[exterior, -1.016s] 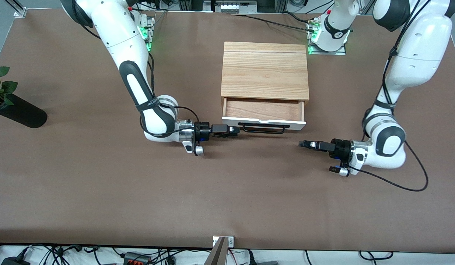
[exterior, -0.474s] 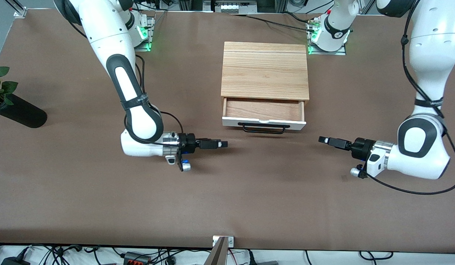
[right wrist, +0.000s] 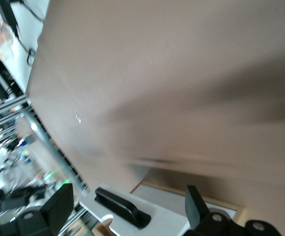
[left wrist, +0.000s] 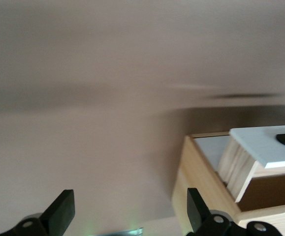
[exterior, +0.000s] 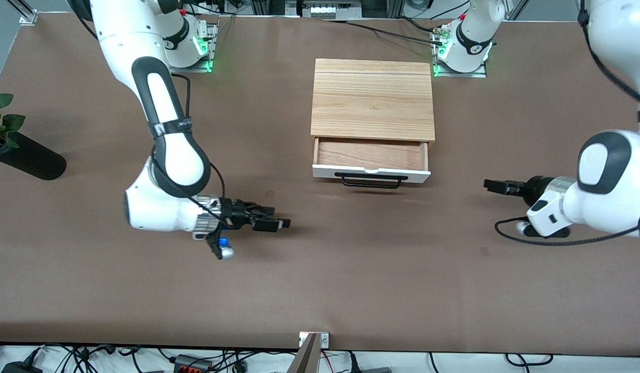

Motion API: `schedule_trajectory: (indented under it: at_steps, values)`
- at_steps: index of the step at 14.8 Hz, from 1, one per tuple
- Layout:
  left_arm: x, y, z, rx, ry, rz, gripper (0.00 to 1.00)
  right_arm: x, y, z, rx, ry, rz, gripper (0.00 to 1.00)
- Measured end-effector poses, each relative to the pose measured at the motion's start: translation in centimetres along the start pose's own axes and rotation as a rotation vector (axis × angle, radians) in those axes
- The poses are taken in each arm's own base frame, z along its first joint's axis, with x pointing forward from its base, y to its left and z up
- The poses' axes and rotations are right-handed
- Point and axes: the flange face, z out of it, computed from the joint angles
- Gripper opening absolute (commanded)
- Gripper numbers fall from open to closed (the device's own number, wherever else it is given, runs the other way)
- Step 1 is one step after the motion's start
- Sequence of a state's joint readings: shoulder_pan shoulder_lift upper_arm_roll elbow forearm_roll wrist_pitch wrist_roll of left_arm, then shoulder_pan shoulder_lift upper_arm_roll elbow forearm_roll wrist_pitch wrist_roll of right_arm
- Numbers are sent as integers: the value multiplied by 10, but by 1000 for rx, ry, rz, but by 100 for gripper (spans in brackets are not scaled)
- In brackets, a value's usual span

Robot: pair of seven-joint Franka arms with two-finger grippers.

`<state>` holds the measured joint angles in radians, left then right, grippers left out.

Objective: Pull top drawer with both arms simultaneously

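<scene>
The top drawer (exterior: 370, 154) stands partly pulled out of the light-wood box (exterior: 372, 98), its reddish-brown inside showing. Its white front panel (exterior: 371, 173) carries the black bar handle (exterior: 371, 180). My right gripper (exterior: 279, 224) is open and empty, well above the table toward the right arm's end, apart from the handle. My left gripper (exterior: 489, 184) is open and empty, over the table toward the left arm's end. The left wrist view shows the white front (left wrist: 260, 145) and its open gripper (left wrist: 130, 216). The right wrist view shows the handle (right wrist: 120, 206) and its open gripper (right wrist: 126, 206).
A black vase with a red rose (exterior: 24, 155) lies at the right arm's end of the table. A black cable (exterior: 558, 239) loops in the air by the left wrist. The arm bases (exterior: 462, 52) stand beside the box.
Both grippers have drawn away from the drawer handle, each toward its own end of the table. The drawer has stayed open by the same amount.
</scene>
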<state>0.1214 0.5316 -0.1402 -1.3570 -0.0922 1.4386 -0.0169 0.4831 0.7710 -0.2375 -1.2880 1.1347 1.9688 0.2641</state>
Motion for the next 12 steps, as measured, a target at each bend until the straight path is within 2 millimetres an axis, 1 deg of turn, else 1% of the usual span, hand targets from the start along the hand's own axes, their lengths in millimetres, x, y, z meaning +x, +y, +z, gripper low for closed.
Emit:
schedule_trajectory:
  at_steps: [1, 3, 5, 7, 8, 9, 10, 12]
  values:
    - [-12, 4, -16, 62, 22, -15, 100, -1, -7, -18, -51, 42, -15, 100]
    - [-36, 22, -48, 165, 86, -20, 100, -9, -19, -48, -204, 136, -59, 100]
    - [-64, 41, -83, 187, 161, -14, 100, -21, -30, -75, -403, 242, -151, 100]
    - [-96, 53, -117, 191, 259, -44, 100, -39, -38, -102, -606, 312, -226, 100]
    - [-113, 58, -130, 189, 310, -71, 100, -46, -39, -114, -666, 325, -231, 100]
    - [-129, 62, -138, 180, 353, -91, 100, -50, -37, -126, -704, 325, -211, 100]
    - [-143, 64, -141, 164, 390, -97, 100, -50, -30, -139, -735, 319, -170, 100]
    - [-166, 61, -137, 144, 445, -98, 100, -49, -19, -168, -770, 320, -112, 100]
